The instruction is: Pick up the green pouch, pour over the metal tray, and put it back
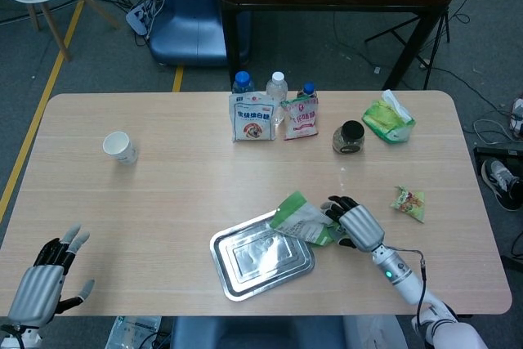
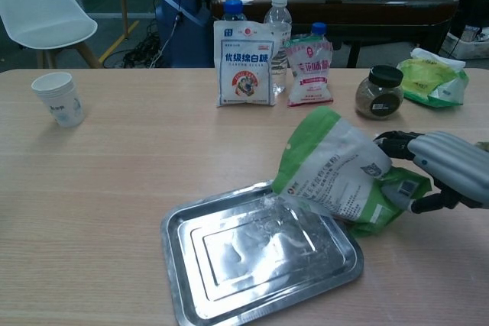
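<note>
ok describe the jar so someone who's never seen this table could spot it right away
Start at the far edge of the table, where a row of bottles and pouches stands. Follow it right past the pink pouch to the jar, just before the crumpled green bag. It is the only squat clear container with a black lid, filled with something brownish.

1. Low in the centre, a rectangular shiny metal tray (image 1: 262,257) lies on the pale wooden table (image 1: 163,202).
2. The right hand (image 1: 353,222) grips a green and white pouch (image 1: 302,218), tilted over the tray's upper right corner.
3. The left hand (image 1: 47,277), fingers spread, sits at lower left.
</note>
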Controlling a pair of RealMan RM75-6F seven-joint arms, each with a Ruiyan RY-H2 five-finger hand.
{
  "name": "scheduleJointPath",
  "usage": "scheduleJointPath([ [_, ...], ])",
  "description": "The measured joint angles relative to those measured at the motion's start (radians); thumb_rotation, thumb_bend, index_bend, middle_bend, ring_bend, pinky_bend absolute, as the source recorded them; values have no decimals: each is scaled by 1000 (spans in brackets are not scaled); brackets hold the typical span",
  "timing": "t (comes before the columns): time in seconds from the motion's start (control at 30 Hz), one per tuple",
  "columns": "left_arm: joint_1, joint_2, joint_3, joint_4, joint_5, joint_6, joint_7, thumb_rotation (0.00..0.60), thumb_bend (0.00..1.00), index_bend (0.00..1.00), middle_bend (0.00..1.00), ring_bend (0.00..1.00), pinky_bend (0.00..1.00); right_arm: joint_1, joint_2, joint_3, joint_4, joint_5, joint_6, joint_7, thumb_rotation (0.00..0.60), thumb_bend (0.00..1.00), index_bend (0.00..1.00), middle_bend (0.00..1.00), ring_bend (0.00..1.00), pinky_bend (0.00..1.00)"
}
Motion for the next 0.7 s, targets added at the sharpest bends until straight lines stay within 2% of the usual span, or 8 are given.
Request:
scheduleJointPath([
  [0.3, -1, 4, 0, -6, -2, -2, 7, 600, 283, 110, 14, 120, 55, 3, 20, -3, -52, -11, 46, 39, 600, 0, 340, 295, 186, 246],
  [0.53, -3, 6, -1, -10, -2, -2, 10, 600, 284, 110, 13, 120, 55, 26, 6, 38, -111, 19, 28, 56, 600, 2, 366, 332, 219, 255],
  [0.6, -3, 9, -1, -11, -2, -1, 10, 600, 283, 110, 13, 120, 55, 33, 0, 41, -124, 22, 16, 57, 600, 39, 402, 359, 245, 284],
  [0.7, -1, 10, 0, -11, -2, 1, 7, 600, 283, 111, 13, 120, 55, 42, -7, 43, -141, 22, 4, 53, 600, 159, 461, 417, 312, 363],
])
